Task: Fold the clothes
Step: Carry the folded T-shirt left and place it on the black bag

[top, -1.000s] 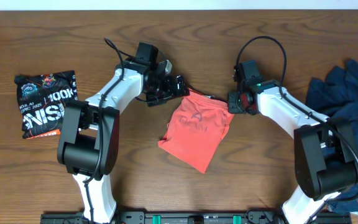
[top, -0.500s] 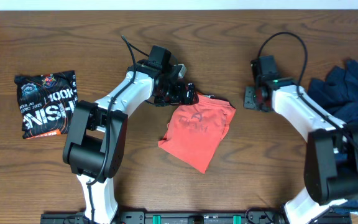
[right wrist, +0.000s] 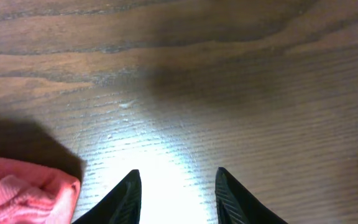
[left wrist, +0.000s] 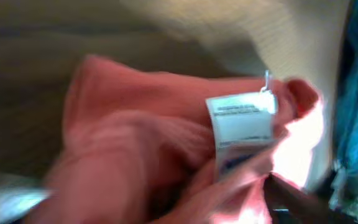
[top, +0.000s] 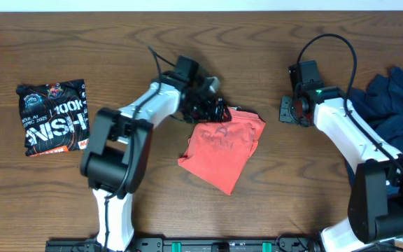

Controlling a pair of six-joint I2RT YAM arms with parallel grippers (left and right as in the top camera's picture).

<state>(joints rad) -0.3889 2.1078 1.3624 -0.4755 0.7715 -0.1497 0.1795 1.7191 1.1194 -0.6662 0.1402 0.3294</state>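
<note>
The coral-red T-shirt (top: pixel 222 147) lies folded into a slanted rectangle at the table's middle. My left gripper (top: pixel 215 110) sits at its top left edge, down in the fabric. In the left wrist view, blurred coral cloth (left wrist: pixel 135 137) with a white care label (left wrist: pixel 241 118) fills the frame. One dark finger (left wrist: pixel 303 202) shows at the lower right, and the jaws' gap is hidden by cloth. My right gripper (top: pixel 285 110) hovers over bare wood to the right of the shirt. It is open (right wrist: pixel 176 186) and empty, with a coral corner (right wrist: pixel 23 193) at its left.
A folded black T-shirt with white and orange print (top: pixel 51 115) lies at the far left. A crumpled dark-navy T-shirt (top: pixel 390 105) is heaped at the right edge, behind the right arm. Cables loop above both wrists.
My left gripper has moved right onto the coral shirt's top edge. My right gripper has pulled away to the right, off the shirt.
</note>
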